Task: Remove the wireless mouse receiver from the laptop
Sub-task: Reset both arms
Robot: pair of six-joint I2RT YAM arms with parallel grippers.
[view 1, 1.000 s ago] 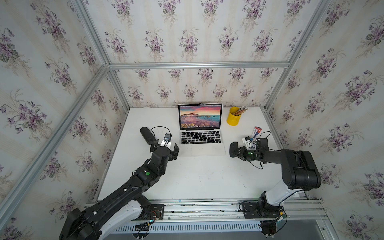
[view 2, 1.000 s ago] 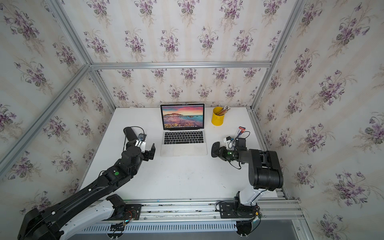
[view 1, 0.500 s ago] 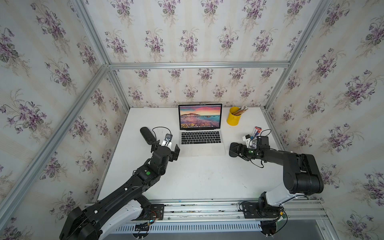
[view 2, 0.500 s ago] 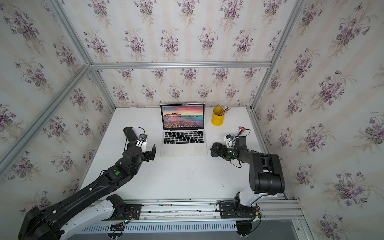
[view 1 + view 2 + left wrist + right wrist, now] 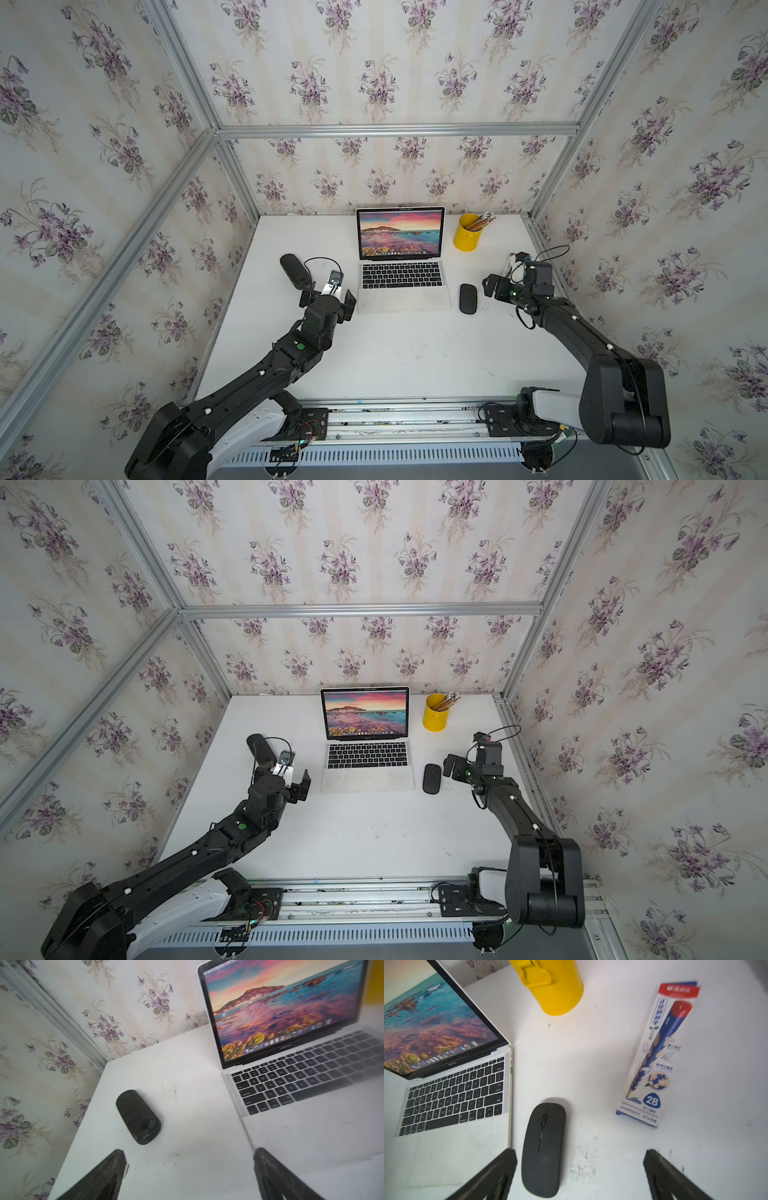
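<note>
Because the receiver, unseen by us, presumably sits in one side of the laptop [image 5: 403, 291], our left gripper [image 5: 190, 1157] and right gripper [image 5: 579, 1157] flank it, both open and empty.

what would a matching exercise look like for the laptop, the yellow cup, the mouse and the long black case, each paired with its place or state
Things:
1. laptop
2. yellow cup
3. mouse
4. long black case

Places or states:
a. upright, off the laptop's right rear corner
b. open, screen lit
c. lying close beside the laptop's right edge
d. lying left of the laptop

Pairs: 1-b, 2-a, 3-c, 4-d
</note>
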